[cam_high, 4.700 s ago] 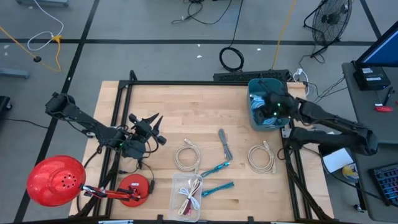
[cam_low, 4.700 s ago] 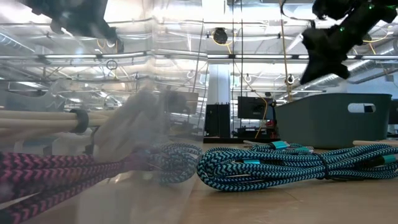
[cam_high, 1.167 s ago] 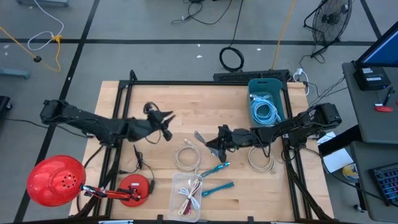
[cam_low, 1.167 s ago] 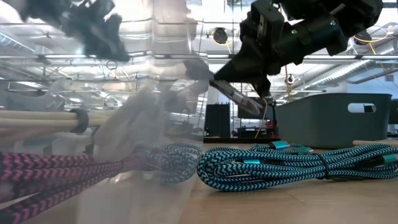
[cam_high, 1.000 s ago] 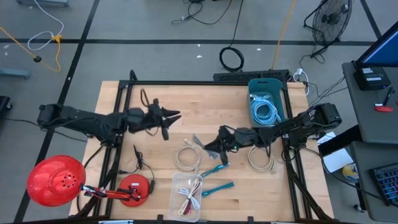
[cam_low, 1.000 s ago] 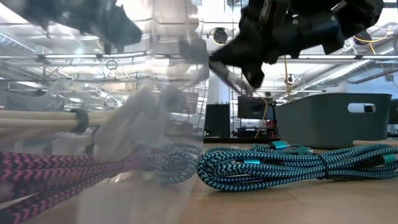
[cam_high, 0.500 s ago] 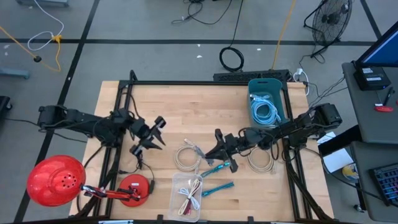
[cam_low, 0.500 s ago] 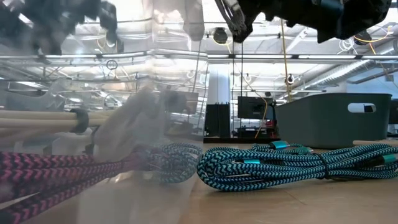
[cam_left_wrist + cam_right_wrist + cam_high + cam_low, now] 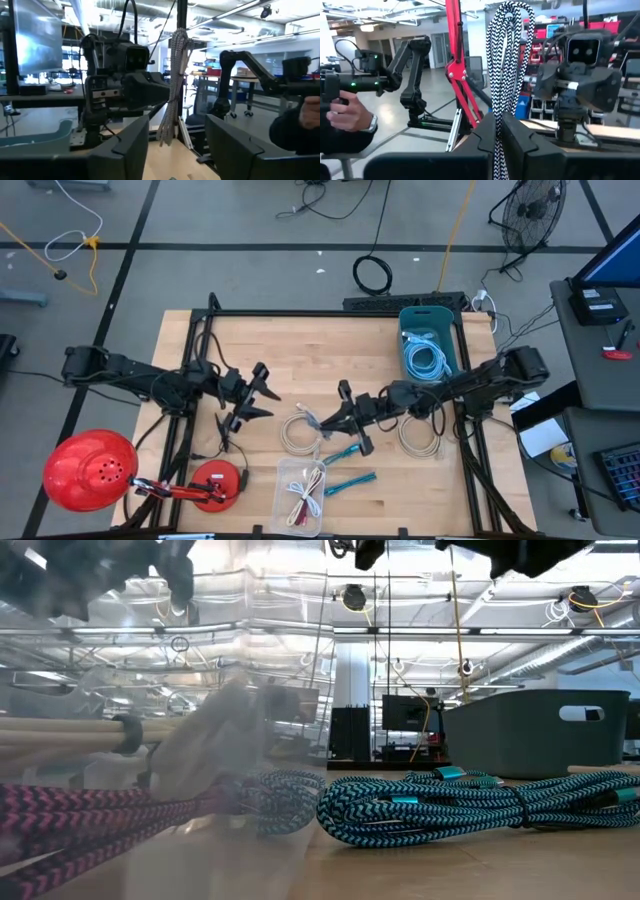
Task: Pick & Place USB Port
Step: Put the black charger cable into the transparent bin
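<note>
A black-and-white braided cable bundle (image 9: 509, 60) is held in my right gripper (image 9: 325, 420) over the table's middle. It also shows in the left wrist view (image 9: 174, 85) and as a grey strip in the high view (image 9: 307, 417). My left gripper (image 9: 252, 395) is open and empty at the table's left, pointing toward the cable with a gap between them; its two fingers (image 9: 125, 147) stand wide apart. In the low view both arms show only as dark shapes at the top edge. My right gripper pinches the folded cable bundle between its two fingers (image 9: 485, 137), at about mid-length (image 9: 500, 150), several strands together. The fingers come level from the table's right and lie across the bundle. The bundle stands upright, its looped end (image 9: 512, 10) above the fingers, its lower end (image 9: 165, 140) clear of the table.
Two white cable coils (image 9: 300, 435) (image 9: 420, 435), two teal cables (image 9: 350, 450) (image 9: 350, 480) and a clear plastic box with a pink cable (image 9: 303, 495) lie on the table. A grey bin (image 9: 405, 365) with a pale blue cable stands far right. A red lamp (image 9: 90, 470) is near left.
My right gripper has risen with the black-and-white cable, going out of the top of the low view, and has moved far toward the table's left and near edge. My left gripper has moved toward the near edge and turned to face the cable, staying open.
</note>
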### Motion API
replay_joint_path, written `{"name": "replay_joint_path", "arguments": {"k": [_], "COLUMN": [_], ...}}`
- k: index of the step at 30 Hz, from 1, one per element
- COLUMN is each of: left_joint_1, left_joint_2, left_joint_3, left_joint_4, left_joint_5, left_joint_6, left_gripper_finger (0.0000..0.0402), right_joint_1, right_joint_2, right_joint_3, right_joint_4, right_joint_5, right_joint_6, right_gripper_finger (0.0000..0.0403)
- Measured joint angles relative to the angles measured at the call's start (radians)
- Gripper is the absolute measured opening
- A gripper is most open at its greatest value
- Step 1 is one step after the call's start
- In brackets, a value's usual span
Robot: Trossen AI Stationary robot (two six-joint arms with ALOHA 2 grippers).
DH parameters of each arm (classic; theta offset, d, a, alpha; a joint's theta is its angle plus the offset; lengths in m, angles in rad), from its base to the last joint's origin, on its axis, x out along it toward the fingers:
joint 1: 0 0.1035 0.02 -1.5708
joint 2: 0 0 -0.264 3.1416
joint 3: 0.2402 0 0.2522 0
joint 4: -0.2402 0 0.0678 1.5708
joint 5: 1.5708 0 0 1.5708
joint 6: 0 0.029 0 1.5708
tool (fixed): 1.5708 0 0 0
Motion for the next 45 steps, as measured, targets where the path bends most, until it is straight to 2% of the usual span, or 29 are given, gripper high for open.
{"name": "replay_joint_path", "arguments": {"k": [7,15,25,33,45], "left_joint_1": [-0.018,-0.048,-0.065,-0.065,-0.065], "left_joint_2": [0.000,0.000,0.000,0.000,0.000], "left_joint_3": [0.000,0.026,0.029,0.029,0.029], "left_joint_4": [-0.005,-0.060,-0.089,-0.089,-0.088], "left_joint_5": [-0.046,-0.076,-0.092,-0.150,-0.152], "left_joint_6": [0.022,0.027,0.052,0.055,0.056], "left_gripper_finger": [0.0207,0.0207,0.0207,0.0207,0.0207], "right_joint_1": [-0.003,-0.005,-0.013,-0.018,-0.052], "right_joint_2": [0.074,0.214,0.225,0.225,0.225], "right_joint_3": [0.055,0.199,0.233,0.233,0.233], "right_joint_4": [0.004,-0.010,-0.046,-0.027,-0.018], "right_joint_5": [0.074,0.073,0.176,0.179,0.181], "right_joint_6": [-0.018,-0.079,-0.155,-0.157,-0.130], "right_gripper_finger": [0.0005,0.0002,0.0000,0.0002,0.0001]}}
